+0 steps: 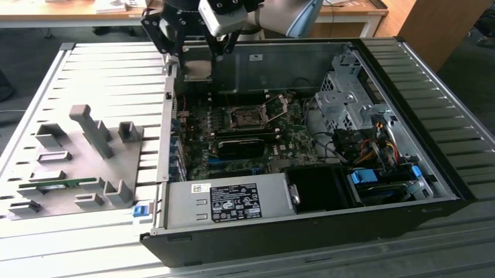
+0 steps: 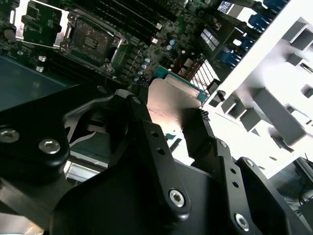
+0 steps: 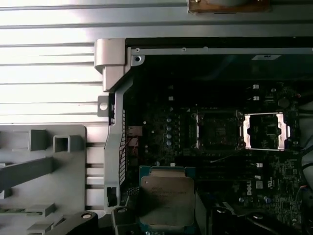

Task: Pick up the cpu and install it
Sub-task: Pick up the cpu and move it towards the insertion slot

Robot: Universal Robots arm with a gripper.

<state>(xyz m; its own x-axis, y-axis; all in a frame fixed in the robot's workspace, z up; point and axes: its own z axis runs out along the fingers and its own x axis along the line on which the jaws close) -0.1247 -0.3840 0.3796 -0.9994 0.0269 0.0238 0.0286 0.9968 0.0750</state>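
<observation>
Place: you are working in a robotics lab or assembly test workshop, set up inside an office-like room.
Bench: you are looking at a slatted aluminium table [image 1: 101, 75] that is carrying all the work.
Workpiece: an open PC case [image 1: 309, 237] is lying on the table, with its motherboard [image 1: 232, 145] showing.
Fixtures: a grey plate [image 1: 147, 165] is sitting beside the case and is bearing grey blocks [image 1: 93, 130].
Machine: an arm [image 1: 286, 14] is reaching over the case, its gripper [image 2: 172, 99] clamping a cpu [image 3: 167, 199].
Surroundings: wooden desks [image 1: 46, 14] are standing behind the table, on a dark floor [image 1: 23, 55].
</observation>
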